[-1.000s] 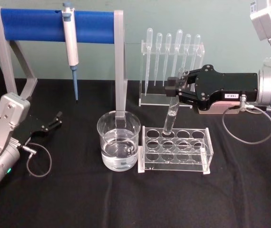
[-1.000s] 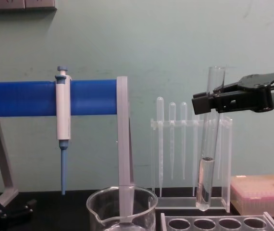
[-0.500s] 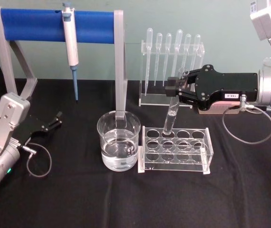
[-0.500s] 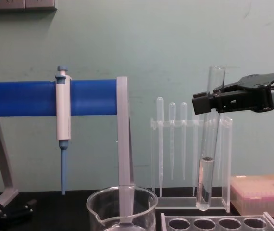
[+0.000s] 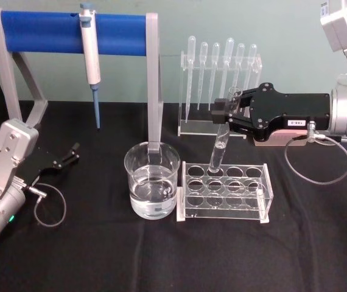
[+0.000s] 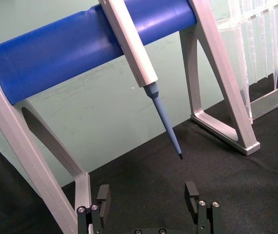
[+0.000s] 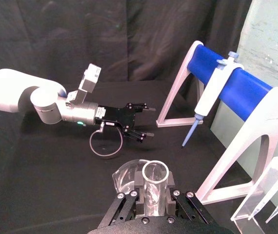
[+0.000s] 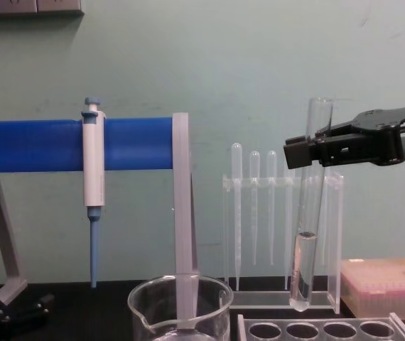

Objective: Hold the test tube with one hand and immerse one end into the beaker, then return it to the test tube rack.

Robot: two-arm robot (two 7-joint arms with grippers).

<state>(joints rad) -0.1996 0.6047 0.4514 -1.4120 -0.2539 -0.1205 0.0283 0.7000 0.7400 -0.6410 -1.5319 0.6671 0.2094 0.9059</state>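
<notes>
- The test tube point(image 5: 220, 143) hangs nearly upright with a little liquid inside, its round bottom just above the rack's point(image 5: 222, 212) back row.
- The right gripper point(image 5: 227, 115) clamps it near the rim.
- The beaker point(image 5: 138, 185) stands just left of the rack.
- The left gripper point(image 5: 73, 152) sits low at far left, jaws apart.

A lab bench: pipettor point(image 5: 89, 45) on a blue stand point(image 5: 39, 30), pipettes point(image 5: 228, 58) (racked upright), beaker point(image 5: 134, 173), tube rack point(image 5: 224, 211)

Behind my black-covered table point(image 5: 161, 255) stands a pale green wall point(image 8: 259, 64), evenly lit; a dark curtain point(image 7: 80, 29) hangs at my left side.
</notes>
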